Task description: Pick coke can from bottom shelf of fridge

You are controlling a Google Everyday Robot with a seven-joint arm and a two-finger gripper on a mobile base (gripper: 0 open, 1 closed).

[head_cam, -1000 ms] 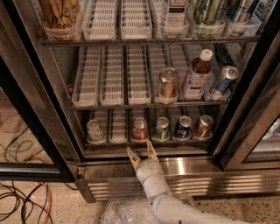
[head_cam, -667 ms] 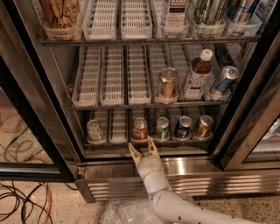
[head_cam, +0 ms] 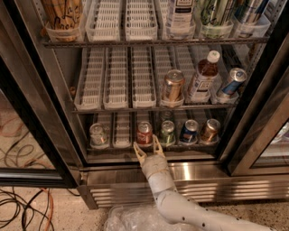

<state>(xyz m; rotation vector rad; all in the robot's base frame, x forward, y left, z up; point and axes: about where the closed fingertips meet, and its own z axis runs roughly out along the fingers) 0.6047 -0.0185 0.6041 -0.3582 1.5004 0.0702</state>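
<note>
On the coke can (head_cam: 144,133) the lettering is too blurred to read. The hand (head_cam: 148,151) sits just below it, fingers spread; its arm (head_cam: 189,212) runs off the bottom edge. Top-rack bottles (head_cam: 180,13) are cropped above.

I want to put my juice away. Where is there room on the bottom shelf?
The lane tray between the silver can and the coke can is bare. Right of that it is crowded: green can, blue can, bronze can side by side. The open gripper sits in front of the coke can.
</note>
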